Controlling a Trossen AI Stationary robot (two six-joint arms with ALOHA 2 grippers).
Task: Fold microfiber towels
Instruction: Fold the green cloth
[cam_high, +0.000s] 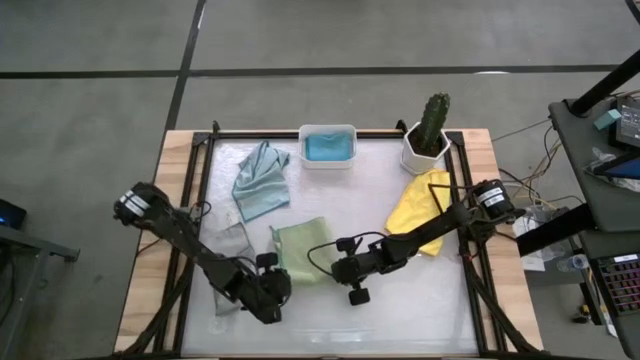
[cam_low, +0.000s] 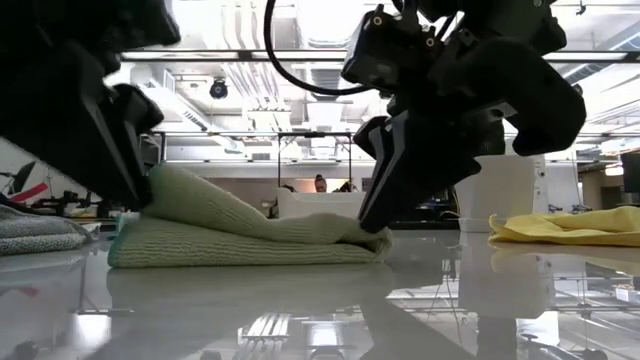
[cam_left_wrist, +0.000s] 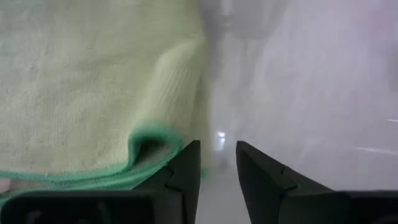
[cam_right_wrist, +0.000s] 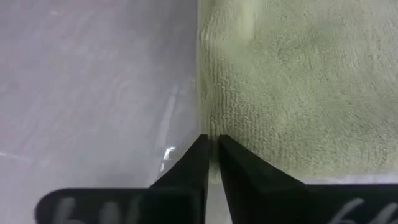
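- Sage green microfiber towel (cam_high: 301, 250): soft ribbed cloth, doubled over, near centre of the white table (cam_high: 420, 300), apparently mid-fold.
- Left gripper (cam_left_wrist: 217, 163): at the towel's near left corner; fingers slightly parted, holding nothing.
- Right gripper (cam_right_wrist: 212, 155): at the towel's right edge, fingers almost closed; grip on cloth uncertain.

folded towel (cam_high: 300, 248) mid-table between both grippers, tub (cam_high: 328, 146) behind it, plant pot (cam_high: 427, 148) beside tub

Probably a robotics lab: exposed ceiling ducts (cam_low: 300, 70), concrete floor (cam_high: 90, 90), cabled benches (cam_high: 600, 200).
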